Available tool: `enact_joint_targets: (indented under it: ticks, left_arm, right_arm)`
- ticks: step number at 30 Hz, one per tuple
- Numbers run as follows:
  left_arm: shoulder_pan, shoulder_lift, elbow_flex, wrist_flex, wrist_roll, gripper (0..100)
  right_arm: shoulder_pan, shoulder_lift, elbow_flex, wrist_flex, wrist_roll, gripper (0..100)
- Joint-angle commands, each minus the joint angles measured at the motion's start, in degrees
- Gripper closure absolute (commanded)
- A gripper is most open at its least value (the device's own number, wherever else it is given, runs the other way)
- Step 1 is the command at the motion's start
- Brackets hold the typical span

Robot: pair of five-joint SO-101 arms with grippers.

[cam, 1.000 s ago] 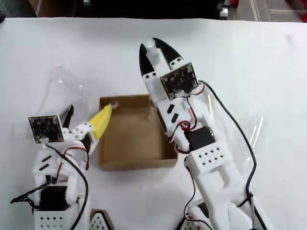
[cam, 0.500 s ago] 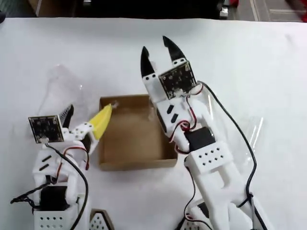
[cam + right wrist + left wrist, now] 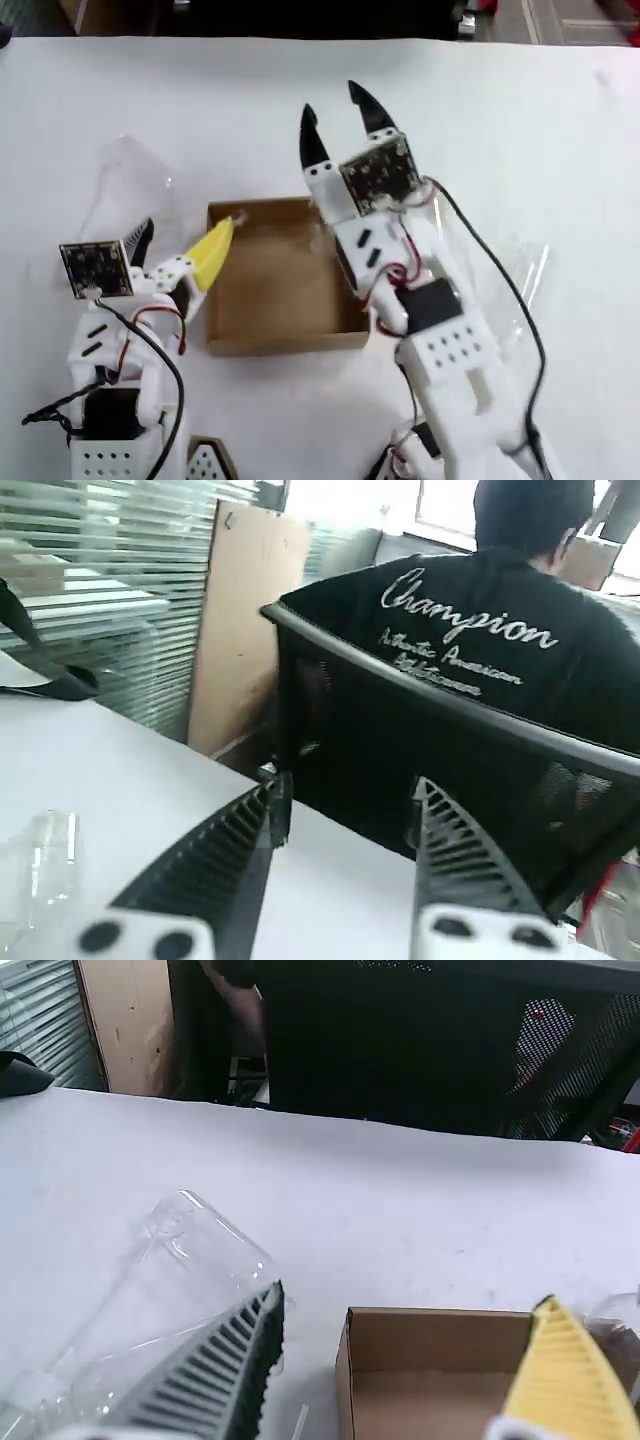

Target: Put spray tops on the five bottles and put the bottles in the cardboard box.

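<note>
Moved the right gripper [image 3: 332, 105] slightly rightward beyond the cardboard box's [image 3: 280, 343] far edge, black jaws parted and empty — kept the left gripper [image 3: 185, 235] open at its left wall, yellow jaw over the rim, clear bottle [image 3: 200, 1250] lying just beside.

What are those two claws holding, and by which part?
Nothing. The right gripper is open and empty past the far side of the cardboard box; the left gripper is open and empty beside it.
</note>
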Motion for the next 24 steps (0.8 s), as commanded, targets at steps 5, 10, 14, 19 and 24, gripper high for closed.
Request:
enact_joint_targets:
  ticks: [5, 10, 14, 19, 24]
  left_arm:
    - [0.75, -0.48, -0.35, -1.67, -0.79, 65]
    - [3.21, -0.57, 1.93, -3.52, -0.79, 65]
    - [3.12, -0.57, 2.73, -4.75, -0.79, 65]
    - [3.03, -0.57, 2.55, -4.57, -0.79, 65]
    - [2.95, -0.57, 2.46, -4.48, -0.79, 65]
  right_arm:
    - [15.34, -10.86, -1.14, 18.77, -2.11, 84.0]
    - [27.91, -11.38, -0.88, 31.69, -9.05, 84.0]
    - [35.03, -11.30, 0.70, 41.54, -9.76, 84.0]
    - [37.41, -11.38, 9.85, 44.44, -9.93, 84.0]
    - [37.41, -11.47, 20.31, 36.26, -10.20, 84.0]
